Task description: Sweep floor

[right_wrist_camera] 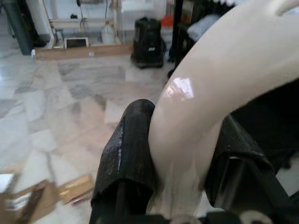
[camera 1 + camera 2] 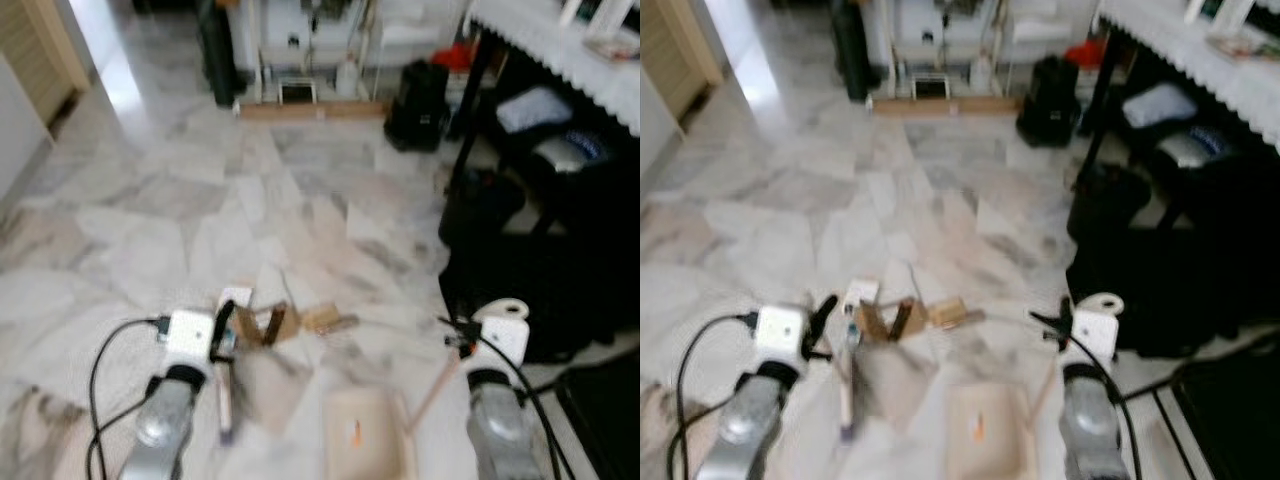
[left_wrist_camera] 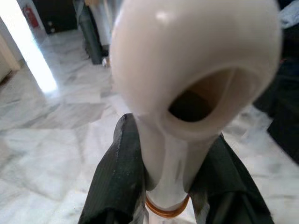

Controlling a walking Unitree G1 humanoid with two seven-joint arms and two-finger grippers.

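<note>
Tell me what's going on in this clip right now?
The robot stands on a marble floor set to sweep. Its left gripper is shut on the cream handle of a broom, and its right gripper is shut on the handle of a long-handled dustpan, whose pan rests on the floor in front of it. Cardboard scraps lie just ahead, not yet in the pan.

Floor (image 2: 150,210): white marble, grey and tan veining. Cardboard scraps (image 2: 268,322): brown. Dustpan (image 2: 365,430): cream, orange mark inside. Broom handle (image 3: 187,84): glossy cream, orange ring low on shaft. Dustpan handle (image 1: 219,93): glossy cream. Left tool (image 3: 166,186) and right tool (image 1: 187,177): black fingers, silver arms. Bag (image 2: 418,105): black. Bench cloth (image 2: 560,50): white lace.
</note>
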